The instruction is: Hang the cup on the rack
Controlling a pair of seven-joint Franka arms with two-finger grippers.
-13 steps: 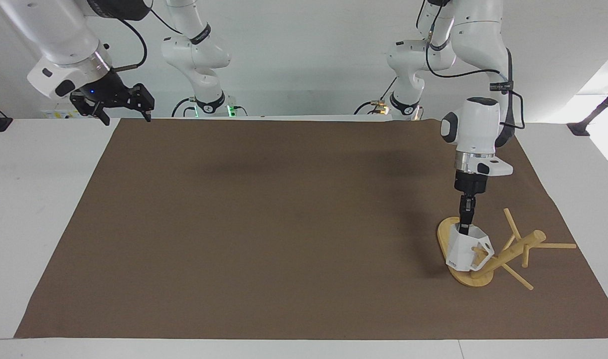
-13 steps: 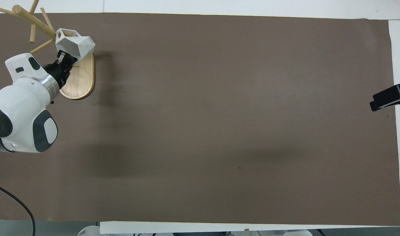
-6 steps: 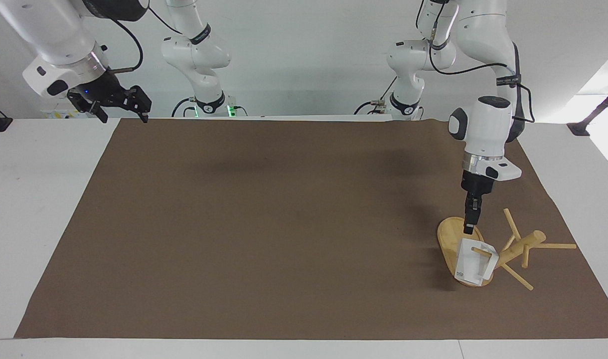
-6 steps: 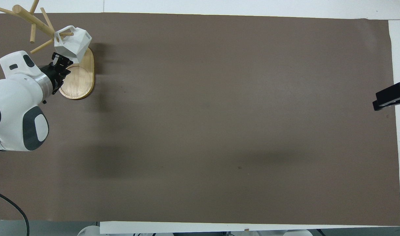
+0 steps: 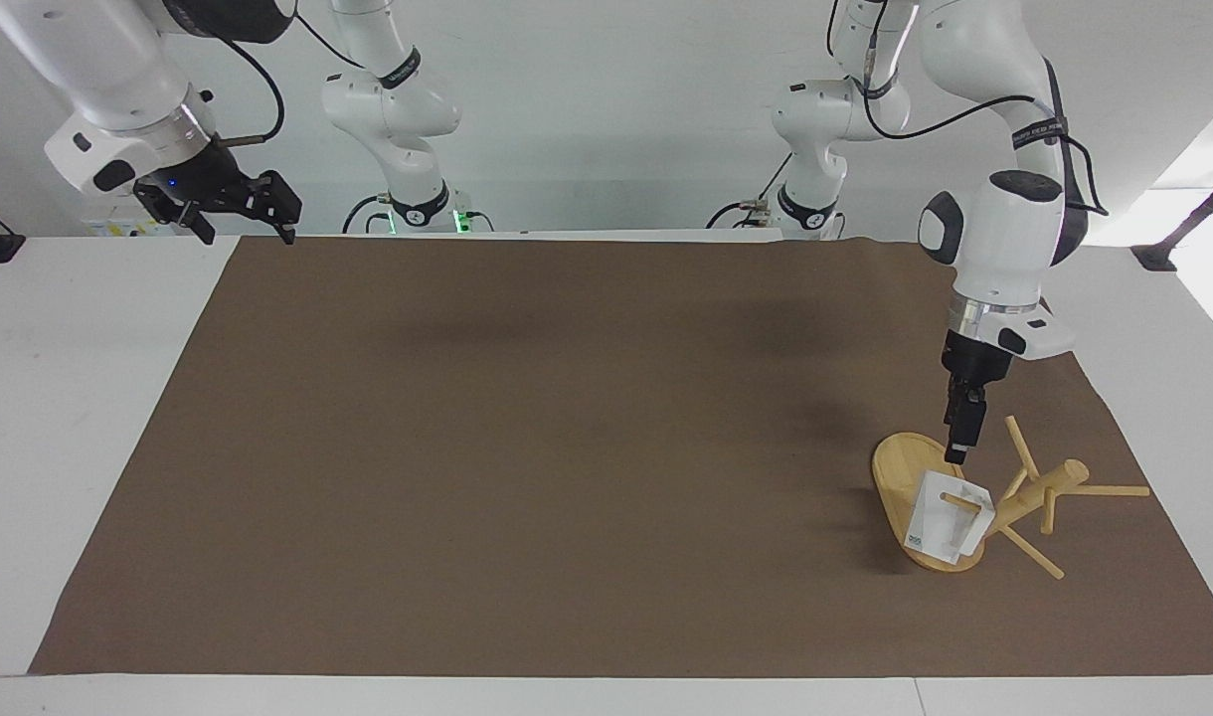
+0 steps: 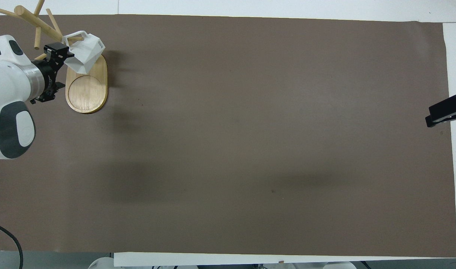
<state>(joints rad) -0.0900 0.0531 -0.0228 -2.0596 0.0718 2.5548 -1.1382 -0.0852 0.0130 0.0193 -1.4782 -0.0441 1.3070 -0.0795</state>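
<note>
Cup [image 5: 947, 517] hangs by its handle on the rack [image 5: 1024, 497] peg; light, rigid, slick plastic, so grip the rim. Left gripper [image 5: 957, 455] empty, fingers apart, beside the cup. Right gripper [image 5: 237, 214] waits wide open.

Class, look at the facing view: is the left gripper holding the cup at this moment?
No: the left gripper hangs above the rack base, clear of the cup, which hangs by its handle on a peg.

The cup [image 5: 947, 517] is showing white with a small dark mark, the rack [image 5: 1039, 489] pale bamboo, the mat [image 5: 567, 447] plain brown, the surface [image 5: 70, 398] white.
</note>
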